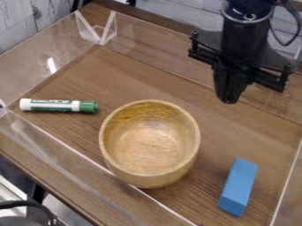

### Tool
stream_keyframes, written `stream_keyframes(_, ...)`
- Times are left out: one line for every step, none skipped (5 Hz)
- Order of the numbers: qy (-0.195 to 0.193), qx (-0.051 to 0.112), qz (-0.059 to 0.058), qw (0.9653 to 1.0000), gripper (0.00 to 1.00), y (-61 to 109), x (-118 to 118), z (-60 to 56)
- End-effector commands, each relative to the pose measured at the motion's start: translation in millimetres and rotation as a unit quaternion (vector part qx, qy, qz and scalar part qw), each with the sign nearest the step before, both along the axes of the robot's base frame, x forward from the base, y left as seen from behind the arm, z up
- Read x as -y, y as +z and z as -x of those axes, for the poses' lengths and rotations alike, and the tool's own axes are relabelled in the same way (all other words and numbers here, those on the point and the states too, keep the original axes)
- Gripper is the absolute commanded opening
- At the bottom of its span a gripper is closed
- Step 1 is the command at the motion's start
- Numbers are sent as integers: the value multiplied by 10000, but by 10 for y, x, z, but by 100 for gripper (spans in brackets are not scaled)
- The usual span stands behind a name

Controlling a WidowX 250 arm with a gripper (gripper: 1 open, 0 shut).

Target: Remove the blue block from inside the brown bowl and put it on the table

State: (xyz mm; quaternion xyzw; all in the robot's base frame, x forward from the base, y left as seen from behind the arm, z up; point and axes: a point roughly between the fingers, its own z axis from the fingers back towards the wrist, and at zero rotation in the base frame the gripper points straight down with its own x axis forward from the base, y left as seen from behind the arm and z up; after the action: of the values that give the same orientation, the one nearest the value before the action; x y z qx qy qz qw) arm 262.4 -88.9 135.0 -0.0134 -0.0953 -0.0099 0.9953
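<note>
Arm's top is cut off at 1 o'clock; gripper point(231, 95) looks clenched, holding nothing. Blue block point(239, 186) lies on the table point(141, 71) at 4 o'clock from the empty bowl point(148, 141). Marker point(58, 106) label's unreadable.

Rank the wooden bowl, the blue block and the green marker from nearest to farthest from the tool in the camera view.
Measured from the tool, raised over the right half of the table:
1. The brown bowl, below and to its left.
2. The blue block, lying on the table almost straight below it, near the front right corner.
3. The green-and-white marker, far off at the left edge.
</note>
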Motion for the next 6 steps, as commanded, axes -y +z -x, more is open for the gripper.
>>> stream_keyframes(-49,243,62,9997,0,122,5,-11)
stream_keyframes(-51,219,41,9997,0,92,-8,8)
stream_keyframes(-40,177,20,9998,100,55,-27,5)
stream_keyframes(-21,133,3,9999,100,26,-57,-8)
stream_keyframes(8,114,-4,9999,100,0,-66,-30)
stream_keyframes(34,29,12,10000,100,-61,-30,11)
